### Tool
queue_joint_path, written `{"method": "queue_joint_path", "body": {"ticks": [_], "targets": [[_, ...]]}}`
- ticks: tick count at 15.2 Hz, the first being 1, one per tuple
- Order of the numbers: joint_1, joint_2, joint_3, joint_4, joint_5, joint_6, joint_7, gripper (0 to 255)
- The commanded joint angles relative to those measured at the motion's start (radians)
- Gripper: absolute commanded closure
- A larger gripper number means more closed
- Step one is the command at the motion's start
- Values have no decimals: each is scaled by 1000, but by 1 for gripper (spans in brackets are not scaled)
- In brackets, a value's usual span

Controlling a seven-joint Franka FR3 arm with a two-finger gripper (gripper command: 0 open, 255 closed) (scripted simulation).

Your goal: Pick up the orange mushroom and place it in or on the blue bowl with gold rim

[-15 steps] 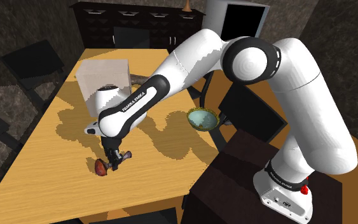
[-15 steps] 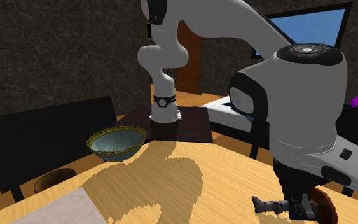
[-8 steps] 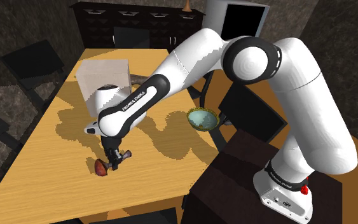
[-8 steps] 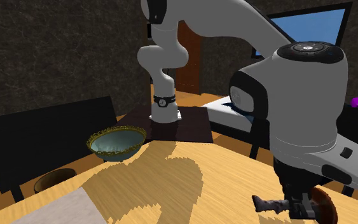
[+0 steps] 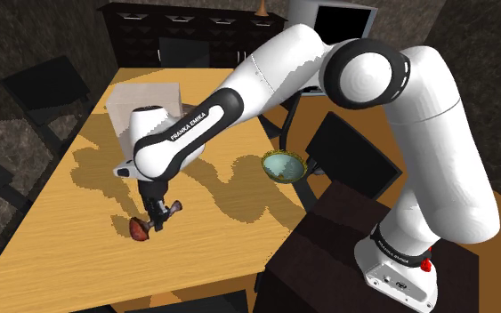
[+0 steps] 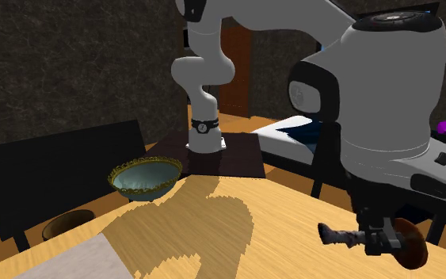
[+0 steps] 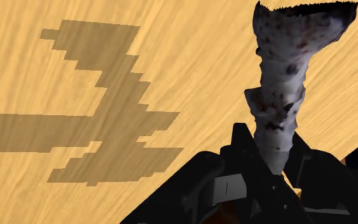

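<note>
The hand (image 5: 157,218) clasps the mushroom (image 5: 139,229) midway, above the table (image 5: 226,233).

The black two-finger gripper (image 6: 381,238) clasps an orange-brown mushroom with a pale speckled stem (image 6: 409,244). It holds the mushroom sideways over the light wooden bench (image 6: 237,238), with the stem pointing to the view's left. Well apart, near the bench's far edge, sits a blue bowl with gold rim (image 6: 134,167), beside a black chair back (image 6: 55,186).
</note>
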Motion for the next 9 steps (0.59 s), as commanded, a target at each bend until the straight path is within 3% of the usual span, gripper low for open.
{"method": "queue_joint_path", "body": {"ticks": [1, 9], "targets": [[-3, -18, 3, 0, 2, -19, 3, 255], [-13, -87, 13, 5, 12, -89, 15, 255]]}}
